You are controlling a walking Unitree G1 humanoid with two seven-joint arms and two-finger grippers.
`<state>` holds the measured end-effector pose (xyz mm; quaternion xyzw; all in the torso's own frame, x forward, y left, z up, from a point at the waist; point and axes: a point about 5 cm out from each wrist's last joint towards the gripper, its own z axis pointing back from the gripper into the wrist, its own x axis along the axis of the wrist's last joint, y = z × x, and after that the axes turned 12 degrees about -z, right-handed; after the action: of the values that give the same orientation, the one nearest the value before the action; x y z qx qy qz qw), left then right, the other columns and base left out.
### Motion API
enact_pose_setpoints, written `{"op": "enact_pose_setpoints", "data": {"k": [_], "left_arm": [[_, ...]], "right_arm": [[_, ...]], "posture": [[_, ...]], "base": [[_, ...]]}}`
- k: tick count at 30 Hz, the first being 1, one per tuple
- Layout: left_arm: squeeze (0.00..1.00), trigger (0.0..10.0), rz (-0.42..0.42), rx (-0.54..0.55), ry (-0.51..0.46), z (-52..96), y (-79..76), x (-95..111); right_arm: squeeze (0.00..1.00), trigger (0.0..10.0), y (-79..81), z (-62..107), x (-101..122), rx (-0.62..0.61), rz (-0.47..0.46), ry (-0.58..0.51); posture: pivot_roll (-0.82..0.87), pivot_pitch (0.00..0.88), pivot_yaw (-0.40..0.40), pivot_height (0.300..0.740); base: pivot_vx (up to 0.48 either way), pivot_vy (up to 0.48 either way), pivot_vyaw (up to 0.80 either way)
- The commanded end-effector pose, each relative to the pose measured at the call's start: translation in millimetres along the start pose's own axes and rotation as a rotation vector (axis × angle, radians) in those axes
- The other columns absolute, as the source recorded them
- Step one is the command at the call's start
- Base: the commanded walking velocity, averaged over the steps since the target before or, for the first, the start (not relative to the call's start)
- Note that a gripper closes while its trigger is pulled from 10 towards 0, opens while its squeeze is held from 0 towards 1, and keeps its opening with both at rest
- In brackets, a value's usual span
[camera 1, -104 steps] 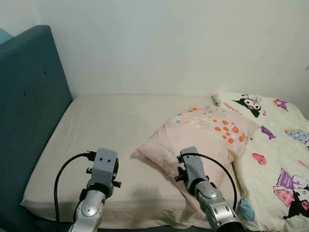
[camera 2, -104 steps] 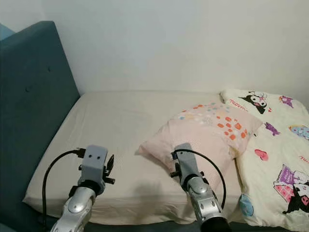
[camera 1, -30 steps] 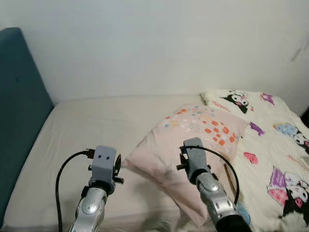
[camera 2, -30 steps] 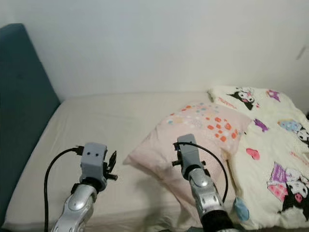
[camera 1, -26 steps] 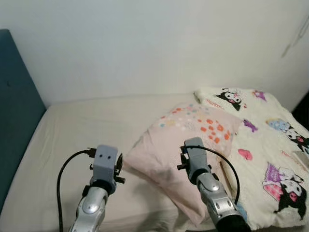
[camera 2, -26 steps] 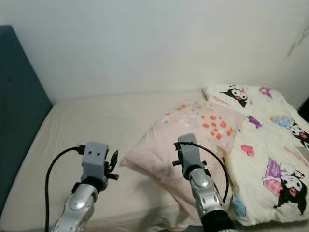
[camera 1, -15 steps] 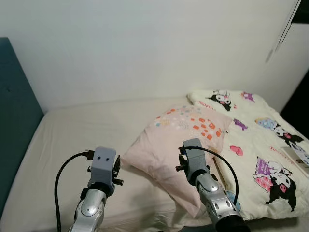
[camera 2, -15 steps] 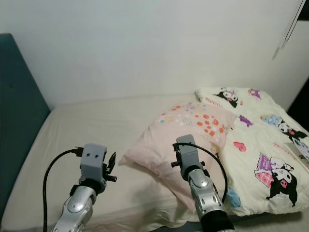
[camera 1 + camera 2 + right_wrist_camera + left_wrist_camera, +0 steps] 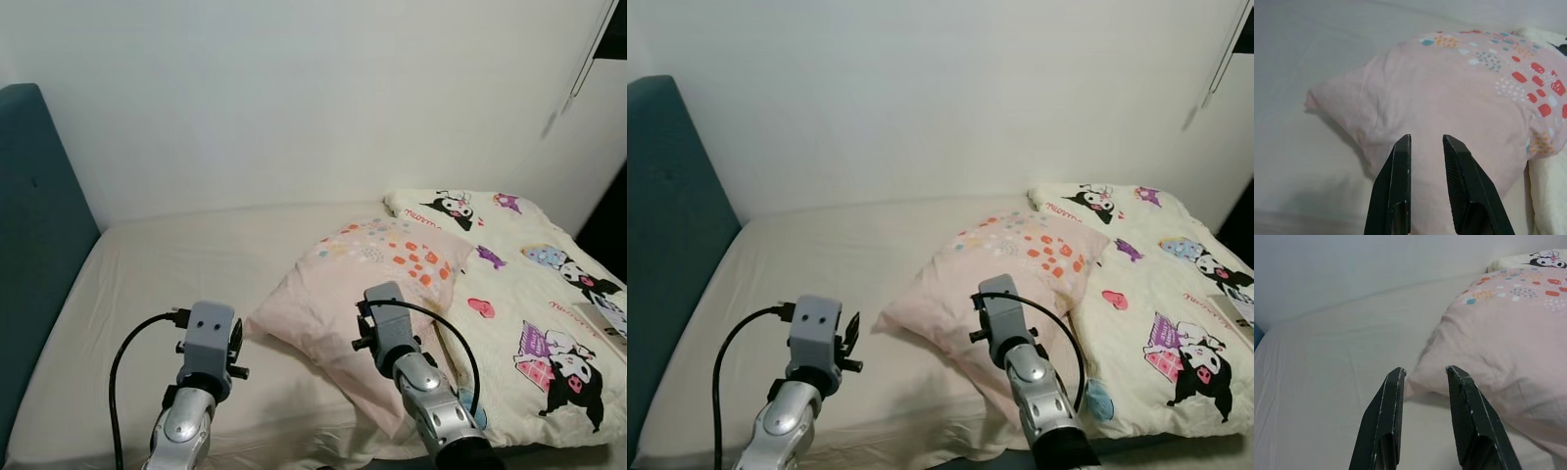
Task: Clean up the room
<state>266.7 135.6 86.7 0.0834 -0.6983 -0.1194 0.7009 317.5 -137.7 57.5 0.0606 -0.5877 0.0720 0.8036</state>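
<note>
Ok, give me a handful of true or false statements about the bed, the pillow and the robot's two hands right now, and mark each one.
1. The pink pillow lies on the bed, partly overlapping the cartoon-print blanket. True.
2. The left hand is shut on the pillow's corner. False: its fingers are open and hold nothing, with the corner just beyond their tips.
3. The right hand is open, pointed at the pillow. True.
4. The teal headboard is on the robot's right. False: it stands on the robot's left.
5. The pillow rests against the headboard. False: bare sheet lies between them.
</note>
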Motion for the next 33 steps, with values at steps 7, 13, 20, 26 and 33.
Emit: {"op": "enact_pose_setpoints", "data": {"k": [7, 13, 20, 26, 33], "left_arm": [[0.00, 10.0, -0.014, 0.003, -0.005, -1.9, -0.3, 0.5], [0.00, 10.0, -0.015, 0.011, -0.012, -1.7, 0.1, 1.8], [0.00, 10.0, 0.007, 0.001, -0.027, -0.9, -0.4, 4.5], [0.00, 10.0, 0.018, -0.003, -0.033, -0.5, 0.0, 5.3], [0.00, 10.0, 0.020, -0.001, -0.033, 0.1, 1.1, 4.5]], "right_arm": [[0.00, 10.0, 7.2, 1.7, -4.1, 0.037, 0.038, 0.009], [0.00, 10.0, 5.5, 2.8, -4.7, 0.027, 0.008, 0.001], [0.00, 10.0, 6.1, 2.6, -4.8, 0.030, 0.005, 0.004], [0.00, 10.0, 6.8, 2.6, -5.1, 0.036, 0.007, 0.006], [0.00, 10.0, 6.6, 3.2, -5.8, 0.037, 0.006, 0.008]], "posture": [[0.06, 0.002, -0.049, 0.740], [0.06, 0.000, -0.045, 0.740], [0.06, 0.000, -0.046, 0.740], [0.06, 0.000, -0.048, 0.740], [0.06, 0.000, -0.047, 0.740]], "base": [[0.000, 0.000, 0.80], [0.000, 0.000, 0.49], [0.000, 0.000, 0.00], [0.122, 0.000, 0.00], [0.267, 0.000, 0.00]]}}
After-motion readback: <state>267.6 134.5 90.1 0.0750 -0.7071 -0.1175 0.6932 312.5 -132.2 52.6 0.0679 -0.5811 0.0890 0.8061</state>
